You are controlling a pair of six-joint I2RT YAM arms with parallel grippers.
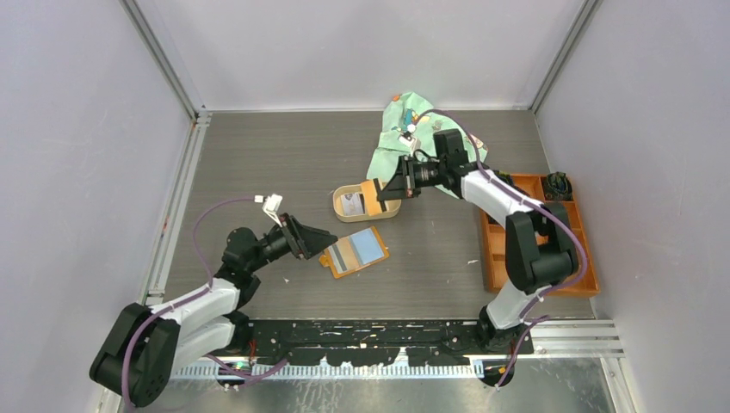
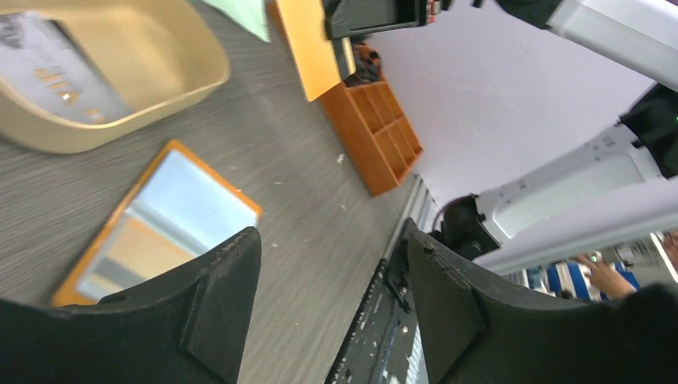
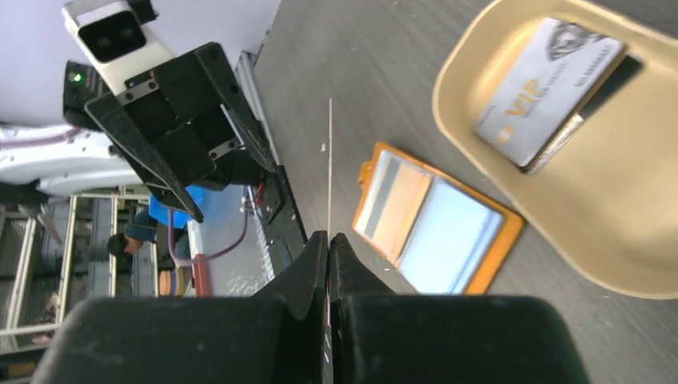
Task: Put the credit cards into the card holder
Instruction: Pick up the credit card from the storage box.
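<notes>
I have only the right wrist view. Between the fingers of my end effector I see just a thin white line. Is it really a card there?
Observer: Yes. The top view shows the right end effector shut on an orange card, whose flat face shows to that camera.
Operator: Over what is it now?
Observer: In the top view it overlaps the tan tray. It is well above the tray.
</notes>
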